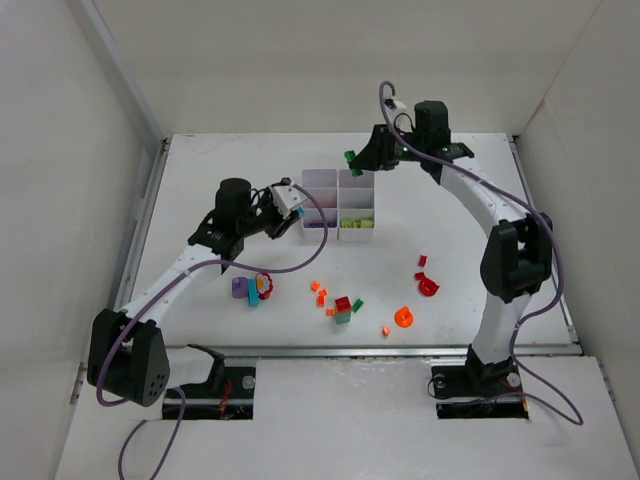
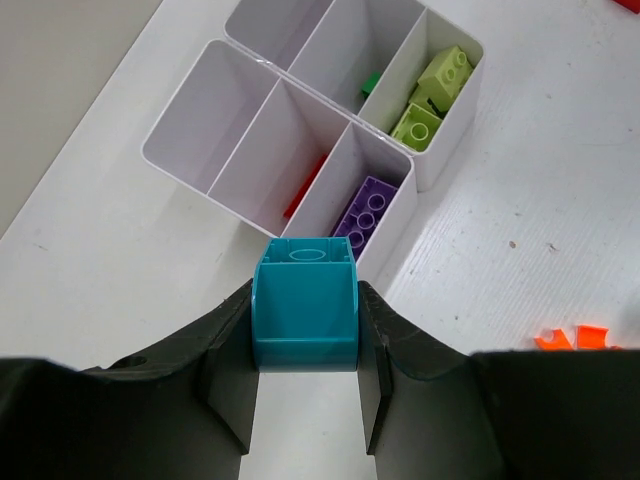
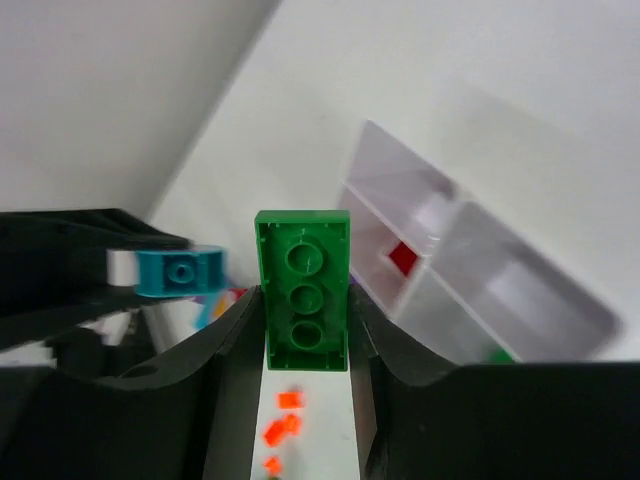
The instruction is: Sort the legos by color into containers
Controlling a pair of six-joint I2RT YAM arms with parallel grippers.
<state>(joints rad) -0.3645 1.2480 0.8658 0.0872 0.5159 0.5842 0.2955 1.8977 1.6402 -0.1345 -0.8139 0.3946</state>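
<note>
White bench (image 1: 240, 170) carries the tray (image 2: 178, 100) in the upper middle of the top view. The left end effector (image 2: 303, 320) clamps a teal brick (image 2: 305, 300) just short of the tray. The right end effector (image 3: 305, 310) pinches a dark green brick (image 3: 303, 290) by its long sides, long axis pointing away from the wrist. Both look light, rigid and slick, so flat side faces are probably the best hold.

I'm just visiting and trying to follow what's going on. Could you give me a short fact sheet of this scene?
left tool: shut on a teal brick, next to the tray
right tool: shut on a green brick, near the tray's far end
tray: white, six compartments
already sorted: purple bricks, lime bricks
loose on table: orange piece, red piece, several more
</note>
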